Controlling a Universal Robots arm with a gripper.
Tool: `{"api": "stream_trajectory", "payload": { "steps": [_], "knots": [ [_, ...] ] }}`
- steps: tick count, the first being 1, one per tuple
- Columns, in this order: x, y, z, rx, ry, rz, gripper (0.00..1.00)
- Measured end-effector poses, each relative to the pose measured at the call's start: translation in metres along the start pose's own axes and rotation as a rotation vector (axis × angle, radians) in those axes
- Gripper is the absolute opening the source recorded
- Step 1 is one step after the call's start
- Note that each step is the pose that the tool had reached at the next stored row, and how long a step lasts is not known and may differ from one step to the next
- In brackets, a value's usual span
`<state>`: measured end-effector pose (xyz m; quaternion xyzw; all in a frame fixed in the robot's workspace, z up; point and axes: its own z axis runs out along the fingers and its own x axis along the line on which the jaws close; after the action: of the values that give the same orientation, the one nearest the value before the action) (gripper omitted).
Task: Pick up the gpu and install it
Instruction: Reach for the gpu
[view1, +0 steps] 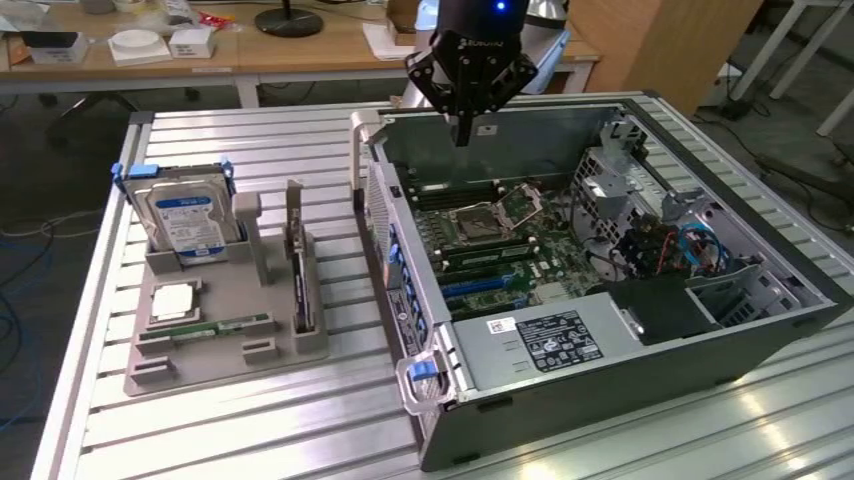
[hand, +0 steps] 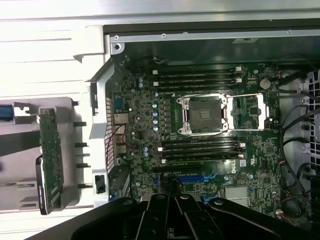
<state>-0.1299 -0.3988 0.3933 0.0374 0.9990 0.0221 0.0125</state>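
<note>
Robotics lab, slatted aluminium bench, open computer case, cluttered wooden desks

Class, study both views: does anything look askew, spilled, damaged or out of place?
Nothing stands out. The gpu and hard drive stand upright in the grey tray; the open computer case lies flat beside it.

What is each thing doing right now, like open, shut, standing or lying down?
computer case: lying on its side, open
claw: shut, holding nothing, above the computer case
gpu: standing on edge in the grey holder, untouched
hard drive: standing upright in the grey holder
memory stick: standing on edge in the grey holder
</note>
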Motion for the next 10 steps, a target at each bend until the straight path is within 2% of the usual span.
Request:
{"api": "stream_trajectory", "payload": {
  "steps": [10],
  "knots": [
    [0.0053, -0.0004, -0.0001, 0.0, 0.0, 0.0, 0.1]
  ]
}}
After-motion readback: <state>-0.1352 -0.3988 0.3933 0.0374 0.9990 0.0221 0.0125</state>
